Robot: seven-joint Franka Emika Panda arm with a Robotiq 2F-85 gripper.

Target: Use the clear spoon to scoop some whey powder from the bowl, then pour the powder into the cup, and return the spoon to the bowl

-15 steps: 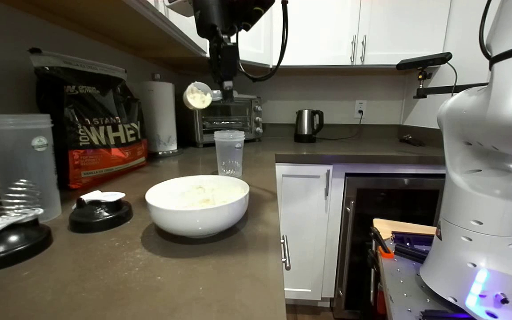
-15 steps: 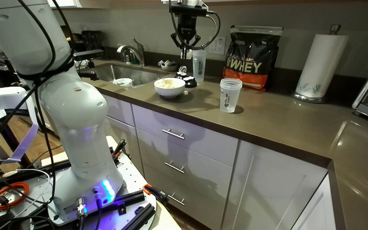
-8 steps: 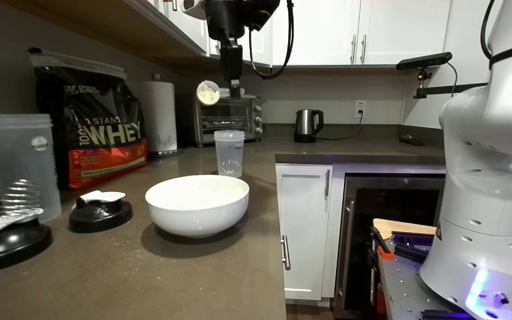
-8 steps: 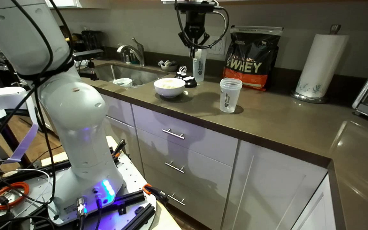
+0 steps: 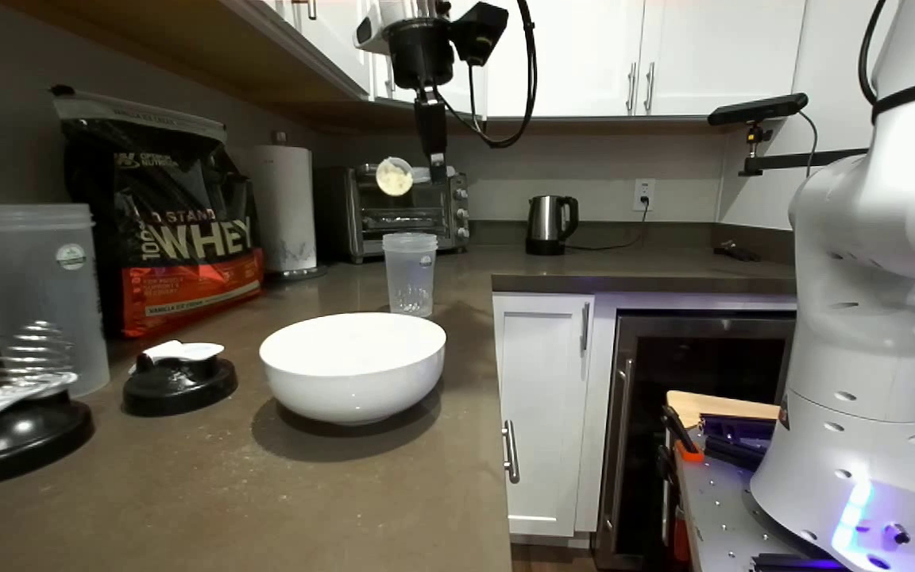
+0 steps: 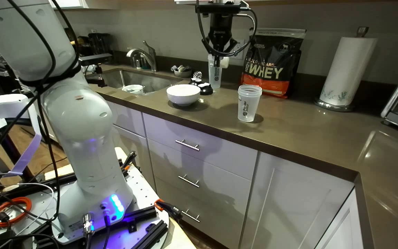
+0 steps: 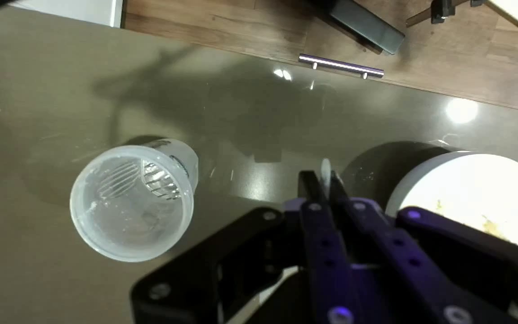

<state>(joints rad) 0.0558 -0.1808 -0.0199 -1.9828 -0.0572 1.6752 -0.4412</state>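
Note:
My gripper (image 5: 437, 168) is shut on the handle of the clear spoon (image 5: 388, 168), high above the counter. The spoon's scoop is tilted and holds off-white whey powder (image 5: 397, 183). In the wrist view the handle end (image 7: 326, 170) sticks out between the fingertips; the scoop is hidden there. The white bowl (image 5: 353, 389) stands on the counter; some powder (image 7: 493, 228) shows in it in the wrist view. The clear cup (image 6: 248, 108) stands upright beyond the bowl. In the wrist view the gripper (image 7: 324, 180) is between the cup (image 7: 182, 157) and the bowl (image 7: 398, 198).
A black and red WHEY bag (image 5: 179, 222) and a tall clear container (image 5: 36, 278) stand by the wall. Black lids (image 5: 179, 385) lie beside the bowl. A paper towel roll (image 6: 347, 72) and toaster oven (image 5: 406, 214) are further along. Cabinets (image 5: 569, 56) hang above.
The gripper has moved with the loaded spoon from the bowl's side toward the cup, rightward in both exterior views. The spoon stays held. Bowl and cup have not moved.

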